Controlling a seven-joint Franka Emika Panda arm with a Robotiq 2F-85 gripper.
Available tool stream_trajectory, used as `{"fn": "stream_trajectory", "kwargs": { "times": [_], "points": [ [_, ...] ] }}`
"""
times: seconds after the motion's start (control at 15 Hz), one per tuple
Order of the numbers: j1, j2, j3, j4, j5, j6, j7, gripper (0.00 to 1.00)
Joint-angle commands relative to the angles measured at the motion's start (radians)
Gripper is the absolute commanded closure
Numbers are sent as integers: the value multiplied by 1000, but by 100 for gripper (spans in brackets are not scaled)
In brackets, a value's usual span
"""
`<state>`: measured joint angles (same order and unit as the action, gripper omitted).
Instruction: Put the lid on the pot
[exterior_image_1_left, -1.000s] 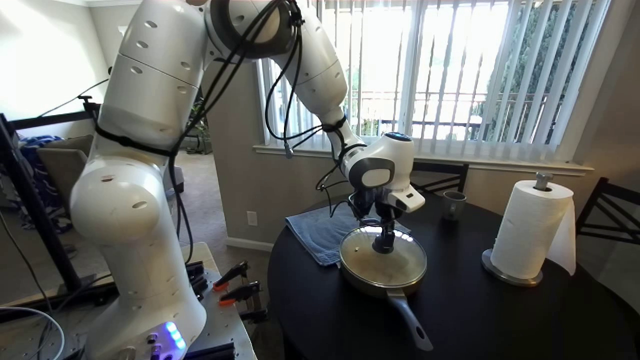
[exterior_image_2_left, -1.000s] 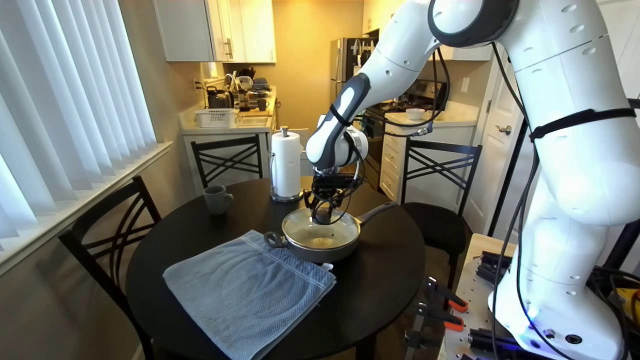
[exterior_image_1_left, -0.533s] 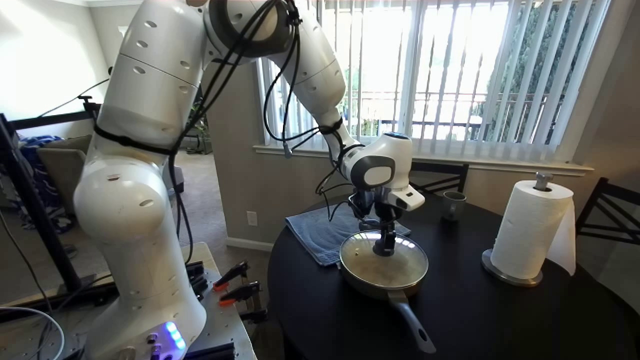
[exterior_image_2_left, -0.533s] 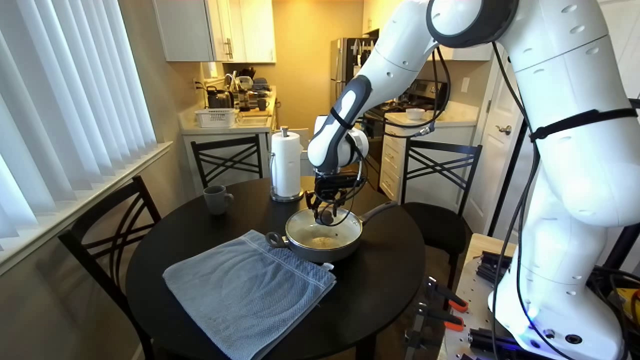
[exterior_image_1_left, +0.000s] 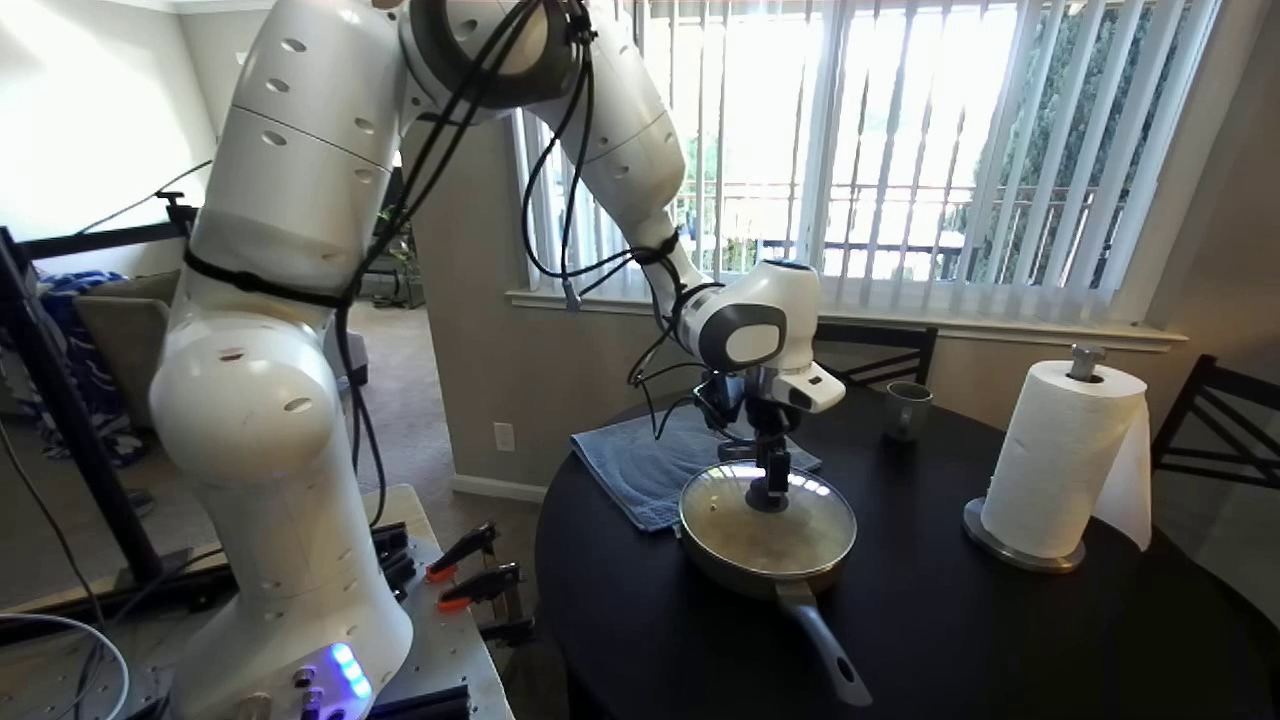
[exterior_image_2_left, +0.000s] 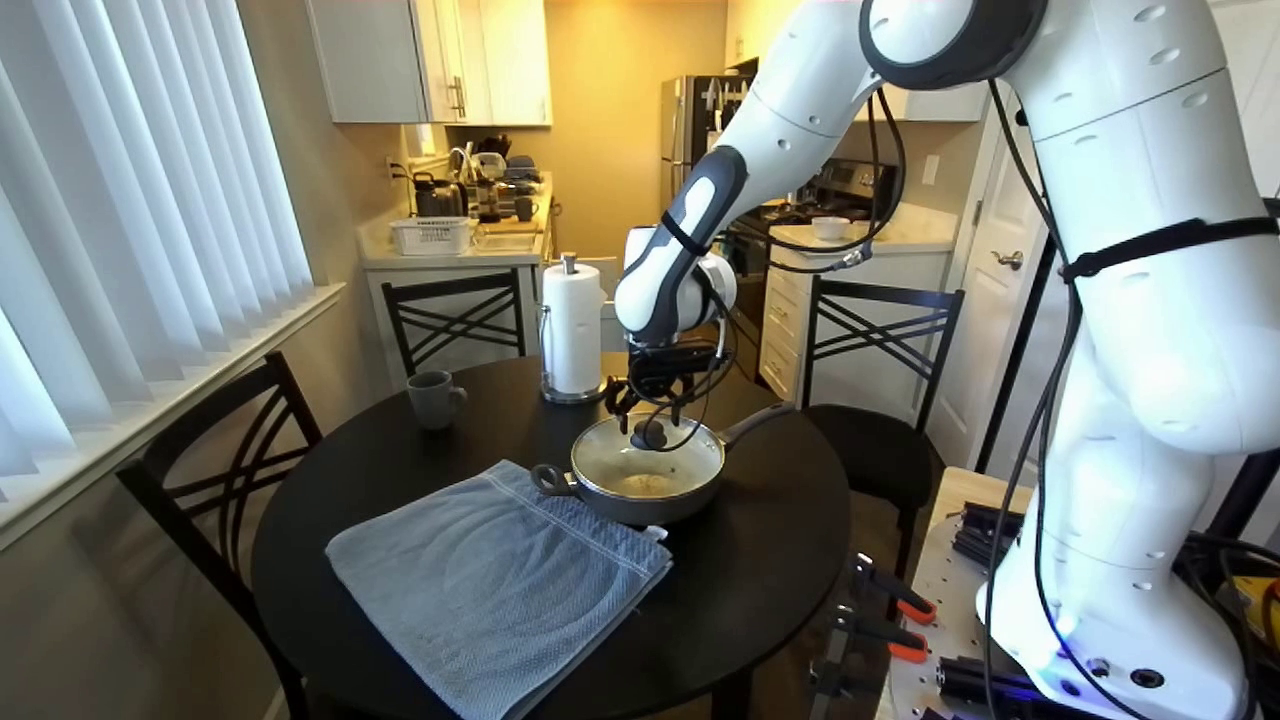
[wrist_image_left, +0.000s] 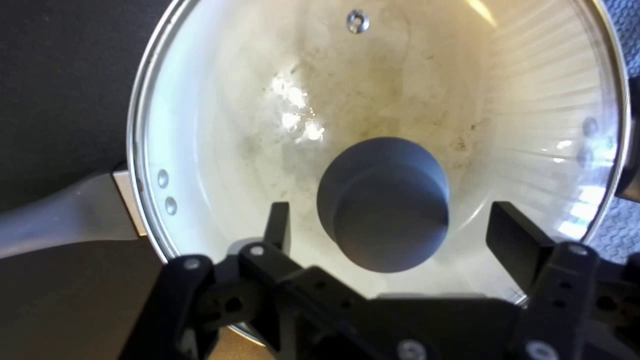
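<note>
The see-through lid (exterior_image_1_left: 735, 535) lies level on the pot (exterior_image_2_left: 640, 508), its metal rim following the pan's rim all round. Pale cream inside walls show through the glass in the wrist view. The pot's dark handle (exterior_image_1_left: 828, 650) points away from the cloth. My gripper (wrist_image_left: 392, 225) is open around the lid's dark round knob (wrist_image_left: 392, 235), one finger on either side, with a visible gap between the knob and each of the fingers (wrist_image_left: 517, 240). In both exterior views the fingers are still low over the lid, at knob height.
A grey-blue cloth (exterior_image_2_left: 500, 580) is spread beside the pan on the dark round table (exterior_image_1_left: 960, 640), near the small loop handle (exterior_image_2_left: 549, 480). A grey mug (exterior_image_2_left: 434, 400) and a paper towel roll (exterior_image_1_left: 1065, 460) on its stand are also on the table. Chairs surround it.
A second ago the jaws were shut on the knob and the lid sat slightly higher. The lid settled onto the pan, which shifted slightly. The fingers then spread apart and the hand rose a little.
</note>
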<state>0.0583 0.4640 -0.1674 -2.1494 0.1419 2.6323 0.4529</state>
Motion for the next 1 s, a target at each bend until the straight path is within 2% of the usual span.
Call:
{"fn": "stream_trajectory", "kwargs": {
  "times": [0.0, 0.27, 0.6, 0.73, 0.8, 0.93],
  "points": [
    [38, -117, -15, -110, -49, 7, 38, 0],
    [70, -247, -35, -235, -126, 17, 92, 0],
    [51, -396, -6, -359, -222, 16, 157, 0],
    [38, -437, 17, -386, -237, 12, 169, 0],
    [18, -367, 28, -325, -206, 1, 129, 0],
    [12, -403, 41, -351, -207, 1, 129, 0]
  ]
}}
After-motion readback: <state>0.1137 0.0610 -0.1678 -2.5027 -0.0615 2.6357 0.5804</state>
